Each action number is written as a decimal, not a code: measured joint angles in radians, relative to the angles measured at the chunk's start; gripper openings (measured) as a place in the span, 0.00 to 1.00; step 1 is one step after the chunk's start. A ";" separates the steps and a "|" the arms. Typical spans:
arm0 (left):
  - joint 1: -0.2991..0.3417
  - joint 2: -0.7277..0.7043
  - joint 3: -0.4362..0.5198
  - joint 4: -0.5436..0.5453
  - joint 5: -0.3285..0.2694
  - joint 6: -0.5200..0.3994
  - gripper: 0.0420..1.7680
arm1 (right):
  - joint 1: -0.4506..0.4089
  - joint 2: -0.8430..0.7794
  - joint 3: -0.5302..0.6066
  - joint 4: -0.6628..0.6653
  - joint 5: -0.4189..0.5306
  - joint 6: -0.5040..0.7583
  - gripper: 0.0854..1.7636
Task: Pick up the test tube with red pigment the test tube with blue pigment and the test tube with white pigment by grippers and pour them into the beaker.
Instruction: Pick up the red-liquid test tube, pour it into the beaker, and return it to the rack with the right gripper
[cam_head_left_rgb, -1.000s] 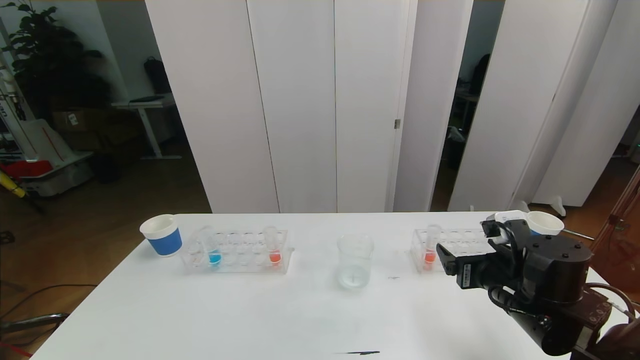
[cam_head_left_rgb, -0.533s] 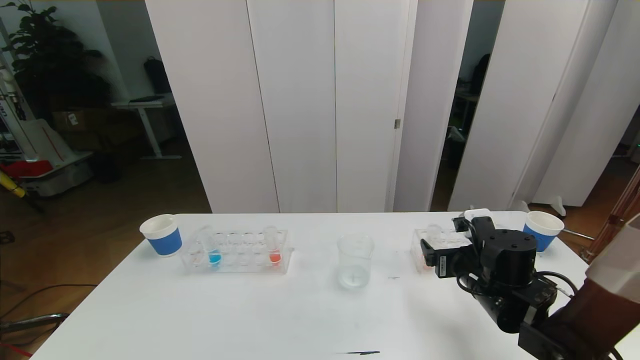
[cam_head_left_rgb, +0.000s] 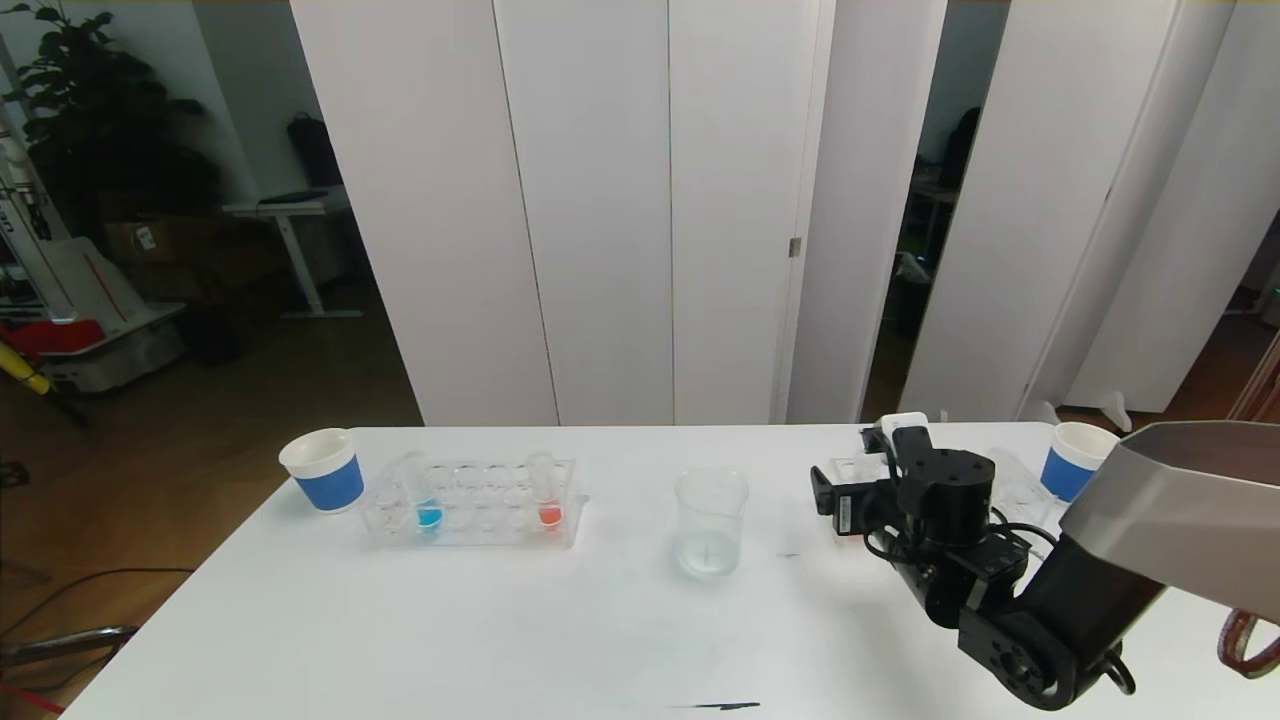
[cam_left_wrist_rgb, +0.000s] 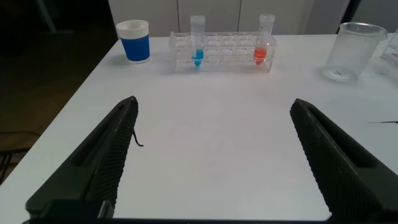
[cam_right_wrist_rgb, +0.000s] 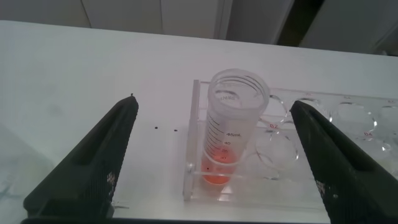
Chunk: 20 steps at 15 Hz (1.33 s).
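Red tube (cam_right_wrist_rgb: 231, 127): upright in end slot of rack (cam_right_wrist_rgb: 283, 186) near table's far right edge, directly ahead of right gripper (cam_right_wrist_rgb: 214, 162), jaws apart, straddling it. Beaker (cam_head_left_rgb: 710, 522): mid-table. Left gripper (cam_left_wrist_rgb: 214, 162): apart, parked near front-left edge.

Blue-pigment tube (cam_head_left_rgb: 428, 497) stands upright in the left rack; a red-pigment tube (cam_right_wrist_rgb: 229, 127) upright in the right rack; clear beaker (cam_head_left_rgb: 710, 522) between them.
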<state>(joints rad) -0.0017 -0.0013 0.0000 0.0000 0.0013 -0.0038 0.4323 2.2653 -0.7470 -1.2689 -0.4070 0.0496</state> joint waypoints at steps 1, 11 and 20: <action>0.000 0.000 0.000 0.000 0.000 0.000 0.99 | 0.000 0.011 -0.010 0.000 0.000 0.000 0.99; 0.000 0.000 0.000 0.000 0.000 0.000 0.99 | -0.015 0.047 -0.064 0.006 0.000 0.006 0.42; 0.000 0.000 0.000 0.000 0.000 0.000 0.99 | -0.025 0.050 -0.069 0.007 0.004 0.008 0.29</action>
<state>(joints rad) -0.0017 -0.0009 0.0000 0.0000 0.0013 -0.0043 0.4070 2.3153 -0.8157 -1.2619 -0.4034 0.0577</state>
